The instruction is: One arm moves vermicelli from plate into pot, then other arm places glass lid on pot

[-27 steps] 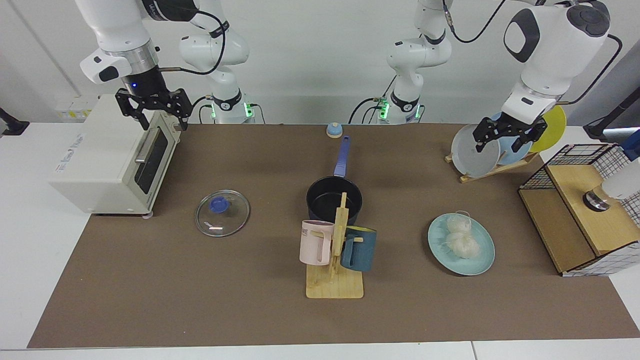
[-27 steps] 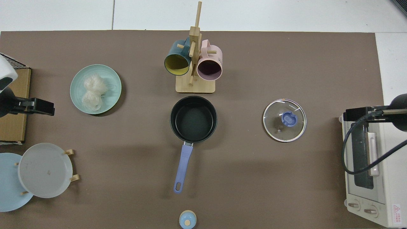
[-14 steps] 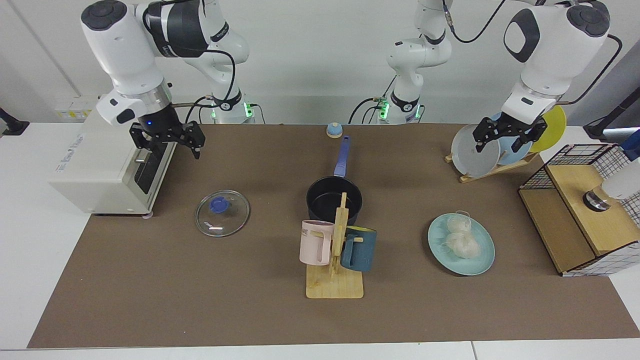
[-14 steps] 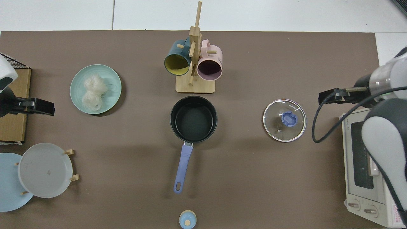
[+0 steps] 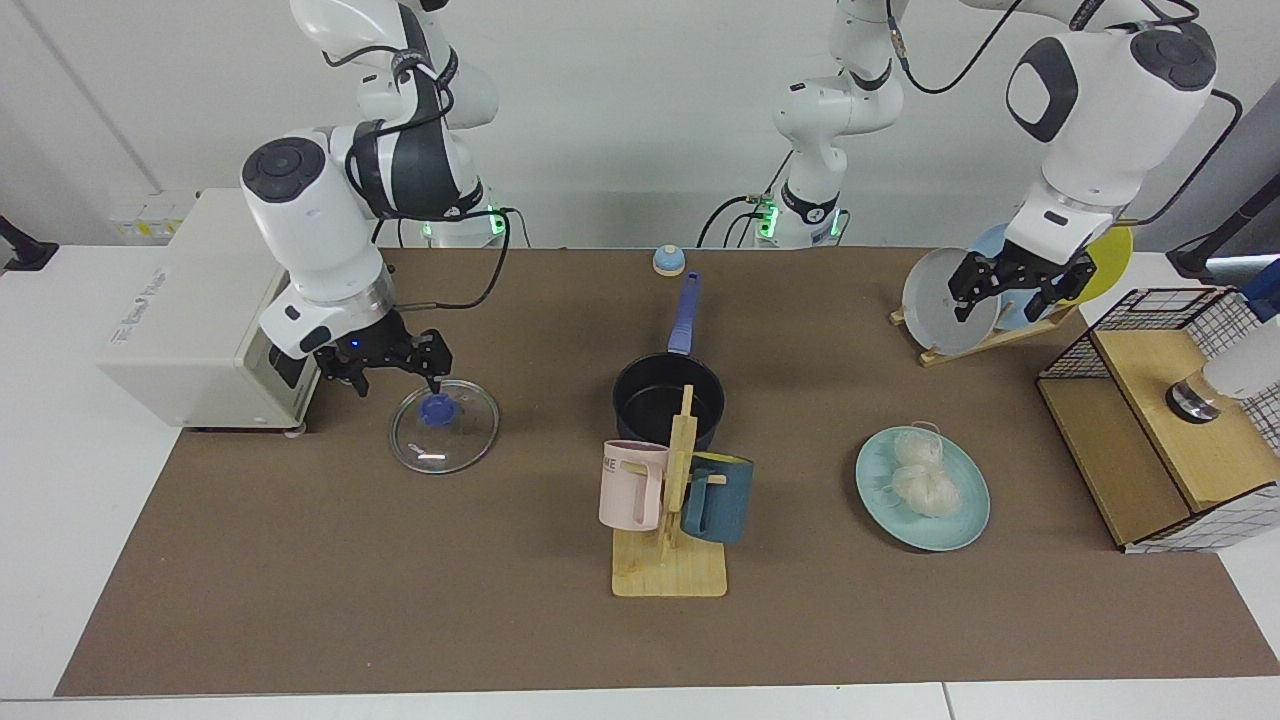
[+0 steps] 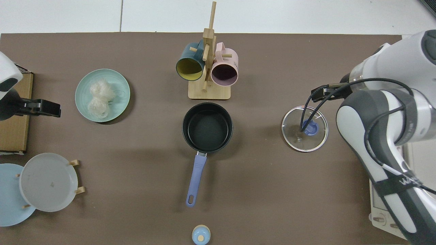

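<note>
From across the table, the right gripper (image 5: 393,373) hangs just behind the lid (image 5: 444,427), jaws spread wide and holding nothing; its near finger is still well above the blue knob (image 5: 436,411), which looks like the intended handhold. The left gripper (image 5: 1012,295) waits up by the plate rack (image 5: 985,342), jaws apart and empty. The vermicelli (image 5: 922,473) lies on the plate (image 5: 968,523), well apart from the pot (image 5: 665,402), so the noodle step looks undone.

From above, the pot (image 6: 207,127) is empty, handle clear of everything. The vermicelli (image 6: 99,97) sits on the plate (image 6: 121,81). The lid (image 6: 304,128) lies flat, knob up for grasping, the right arm (image 6: 374,126) beside it.
</note>
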Robot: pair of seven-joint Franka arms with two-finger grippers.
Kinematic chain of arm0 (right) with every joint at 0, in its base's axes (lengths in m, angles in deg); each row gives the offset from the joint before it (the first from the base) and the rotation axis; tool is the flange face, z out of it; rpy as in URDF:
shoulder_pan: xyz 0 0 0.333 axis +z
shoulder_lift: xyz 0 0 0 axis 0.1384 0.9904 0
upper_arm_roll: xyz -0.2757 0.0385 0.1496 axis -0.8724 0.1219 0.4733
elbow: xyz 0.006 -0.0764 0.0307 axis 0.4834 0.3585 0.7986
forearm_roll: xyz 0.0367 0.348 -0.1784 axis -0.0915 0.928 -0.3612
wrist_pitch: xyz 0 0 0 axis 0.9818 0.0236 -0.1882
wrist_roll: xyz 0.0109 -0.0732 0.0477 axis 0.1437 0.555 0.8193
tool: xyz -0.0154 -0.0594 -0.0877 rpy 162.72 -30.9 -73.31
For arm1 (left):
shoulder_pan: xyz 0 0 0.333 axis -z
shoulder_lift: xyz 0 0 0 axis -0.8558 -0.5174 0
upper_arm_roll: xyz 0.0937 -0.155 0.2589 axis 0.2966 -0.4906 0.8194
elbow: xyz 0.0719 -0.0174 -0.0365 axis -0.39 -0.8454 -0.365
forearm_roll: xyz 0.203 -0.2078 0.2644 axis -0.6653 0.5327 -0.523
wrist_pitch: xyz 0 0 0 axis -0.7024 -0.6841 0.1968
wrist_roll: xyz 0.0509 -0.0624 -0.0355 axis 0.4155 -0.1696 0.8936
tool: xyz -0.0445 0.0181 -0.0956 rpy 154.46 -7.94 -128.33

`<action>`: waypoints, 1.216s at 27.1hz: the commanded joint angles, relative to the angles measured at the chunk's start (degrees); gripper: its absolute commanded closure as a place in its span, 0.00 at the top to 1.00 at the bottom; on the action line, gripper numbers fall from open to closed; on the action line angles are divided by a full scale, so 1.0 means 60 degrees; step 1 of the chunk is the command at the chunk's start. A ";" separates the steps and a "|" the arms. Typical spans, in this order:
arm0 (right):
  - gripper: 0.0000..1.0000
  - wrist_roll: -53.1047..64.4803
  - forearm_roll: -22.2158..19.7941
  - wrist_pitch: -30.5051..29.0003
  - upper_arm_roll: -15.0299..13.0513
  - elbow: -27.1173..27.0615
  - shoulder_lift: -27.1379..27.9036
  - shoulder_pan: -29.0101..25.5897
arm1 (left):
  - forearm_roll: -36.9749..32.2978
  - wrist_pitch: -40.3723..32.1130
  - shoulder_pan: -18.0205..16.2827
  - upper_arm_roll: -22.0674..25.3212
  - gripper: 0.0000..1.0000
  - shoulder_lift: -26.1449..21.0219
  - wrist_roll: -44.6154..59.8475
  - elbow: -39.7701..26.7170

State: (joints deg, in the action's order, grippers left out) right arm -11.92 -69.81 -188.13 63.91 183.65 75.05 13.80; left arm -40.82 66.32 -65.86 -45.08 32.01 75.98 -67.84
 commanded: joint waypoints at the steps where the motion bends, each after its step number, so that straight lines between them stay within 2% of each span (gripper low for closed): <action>1: 1.00 -0.0360 0.0065 -0.1027 -0.0002 0.0629 0.0435 0.0198 | 0.0118 0.0388 0.0101 0.0101 0.96 -0.1028 0.0097 0.0212; 6: 1.00 -0.0243 0.0065 -0.2009 -0.0002 0.1494 0.0610 0.0184 | 0.0060 0.1061 0.0071 0.0116 0.93 -0.1716 0.0097 0.0330; 8: 1.00 -0.0214 0.0065 -0.2389 -0.0002 0.1772 0.0698 0.0140 | 0.0148 0.1719 0.0043 0.0130 0.92 -0.1762 0.0082 0.0316; 10: 1.00 -0.0214 0.0065 -0.2683 -0.0002 0.1963 0.0757 0.0139 | 0.0119 0.1824 -0.0016 0.0160 0.92 -0.1806 0.0067 0.0315; 15: 1.00 -0.0083 0.0051 -0.2714 -0.0016 0.2417 0.0714 0.0154 | 0.0133 0.2175 0.0056 0.0160 0.96 -0.2288 0.0155 0.0271; 20: 1.00 0.0372 0.0050 -0.2699 -0.0016 0.2667 0.0669 0.0140 | 0.0119 0.3697 0.0144 -0.0016 0.98 -0.3006 0.0887 -0.0064; 24: 1.00 0.0503 0.0050 -0.2612 -0.0016 0.2697 0.0670 0.0066 | 0.0133 0.4562 0.0203 -0.0045 0.99 -0.3139 0.0888 -0.0460; 27: 1.00 0.0636 0.0050 -0.2494 -0.0016 0.2697 0.0655 0.0066 | 0.0133 0.5177 0.0218 -0.0060 0.99 -0.3519 0.0873 -0.0549; 33: 1.00 0.1148 0.0050 -0.2260 -0.0016 0.2740 0.0611 0.0066 | 0.0148 0.5516 0.0203 -0.0074 1.00 -0.3505 0.0931 -0.1120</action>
State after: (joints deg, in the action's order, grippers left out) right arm -8.55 -69.82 -202.33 63.41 198.38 80.40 14.97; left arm -40.82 96.99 -64.98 -45.89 9.88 80.72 -71.20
